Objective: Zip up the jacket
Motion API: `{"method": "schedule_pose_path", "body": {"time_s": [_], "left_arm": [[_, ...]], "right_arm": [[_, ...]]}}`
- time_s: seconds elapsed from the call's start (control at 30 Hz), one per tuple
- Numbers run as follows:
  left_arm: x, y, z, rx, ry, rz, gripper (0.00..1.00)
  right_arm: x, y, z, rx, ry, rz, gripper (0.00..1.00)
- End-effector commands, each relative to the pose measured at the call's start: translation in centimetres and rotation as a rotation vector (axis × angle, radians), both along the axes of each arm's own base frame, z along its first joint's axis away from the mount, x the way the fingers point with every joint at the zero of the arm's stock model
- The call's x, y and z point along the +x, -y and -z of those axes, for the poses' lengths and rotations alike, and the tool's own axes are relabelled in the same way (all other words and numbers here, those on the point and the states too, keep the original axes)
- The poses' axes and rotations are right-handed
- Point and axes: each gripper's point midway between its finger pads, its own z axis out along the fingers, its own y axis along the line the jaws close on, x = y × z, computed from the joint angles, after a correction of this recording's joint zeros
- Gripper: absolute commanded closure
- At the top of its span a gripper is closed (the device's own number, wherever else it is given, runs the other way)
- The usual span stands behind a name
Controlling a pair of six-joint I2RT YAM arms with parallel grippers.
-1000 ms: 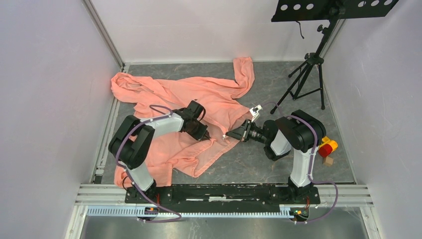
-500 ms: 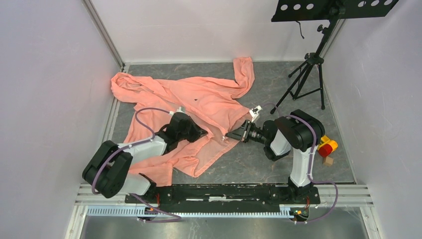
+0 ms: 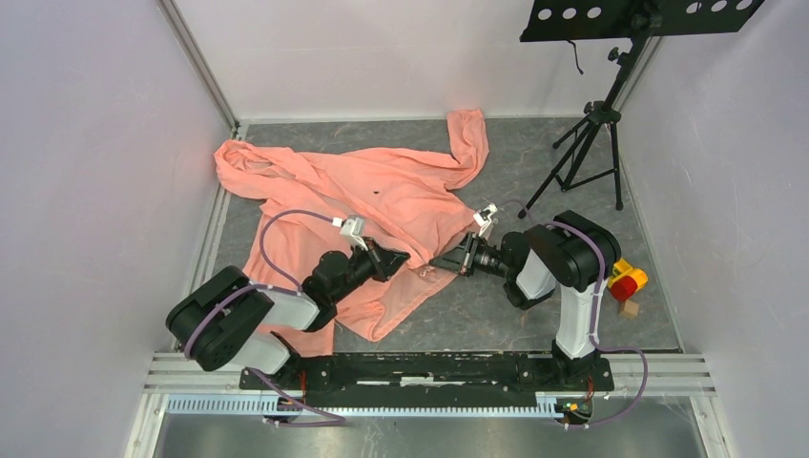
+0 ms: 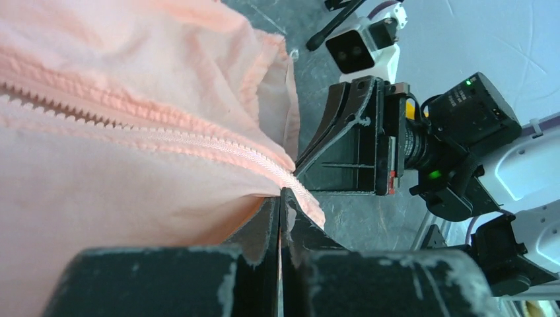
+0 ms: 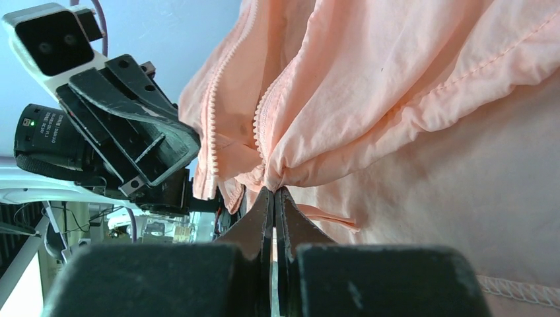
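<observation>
The salmon-pink jacket (image 3: 401,196) lies spread on the grey floor, hood at the far left, one sleeve reaching to the back. My left gripper (image 3: 403,258) is shut on the jacket's front edge by the zipper teeth (image 4: 224,148). My right gripper (image 3: 437,262) faces it from the right and is shut on the other zipper edge (image 5: 264,109) at the jacket's lower end. The two grippers almost touch. The left wrist view shows pink fabric (image 4: 99,178) pinched at the fingertips (image 4: 280,198); the right wrist view shows gathered fabric (image 5: 409,99) at its fingertips (image 5: 272,193). The pale pull is visible just below the fingertips.
A black tripod (image 3: 591,143) with a perforated tray (image 3: 639,14) stands at the back right. A red and yellow button (image 3: 627,281) sits by the right arm's elbow. White walls close in left, right and back. A metal rail (image 3: 429,367) runs along the near edge.
My left arm has swung back toward its base, and its gripper has risen and turned, staying beside the right gripper. The right gripper has hardly moved.
</observation>
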Motion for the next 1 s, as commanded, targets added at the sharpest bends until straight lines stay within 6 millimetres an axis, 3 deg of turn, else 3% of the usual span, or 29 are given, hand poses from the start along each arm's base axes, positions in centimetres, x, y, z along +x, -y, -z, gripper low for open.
{"method": "schedule_pose_path", "body": {"time_s": [0.0, 0.2, 0.4, 0.53, 0.6, 0.73, 0.83, 0.97], "left_arm": [[1.4, 0.1, -3.6, -0.025, 0.239, -0.03, 0.98], [2.1, -1.1, -0.5, 0.061, 0.021, -0.133, 0.98], [-0.3, -2.8, 2.6, 0.042, -0.185, -0.178, 0.88], [-1.4, -2.7, 4.4, 0.096, -0.3, -0.18, 0.84], [-1.7, -2.5, 4.8, 0.104, -0.347, -0.175, 0.8], [-2.5, -2.0, 4.7, 0.044, -0.469, -0.184, 0.57], [-2.8, -1.1, 3.8, -0.028, -0.593, -0.209, 0.52], [-3.4, -0.4, 4.0, 0.016, -0.84, -0.279, 0.51]], "right_arm": [[-0.5, -0.2, -8.8, 0.212, 0.446, -0.032, 1.0], [0.0, -0.1, -8.1, 0.164, 0.458, -0.024, 1.0], [0.1, 0.1, -7.9, 0.148, 0.465, -0.017, 1.0], [0.0, 0.1, -8.0, 0.152, 0.466, -0.017, 1.0], [0.0, 0.2, -8.0, 0.15, 0.466, -0.016, 1.0], [0.0, 0.3, -8.0, 0.143, 0.469, -0.009, 1.0], [0.0, 0.4, -8.0, 0.14, 0.469, -0.004, 1.0], [0.5, 1.6, -8.1, 0.131, 0.465, 0.037, 1.0]]}}
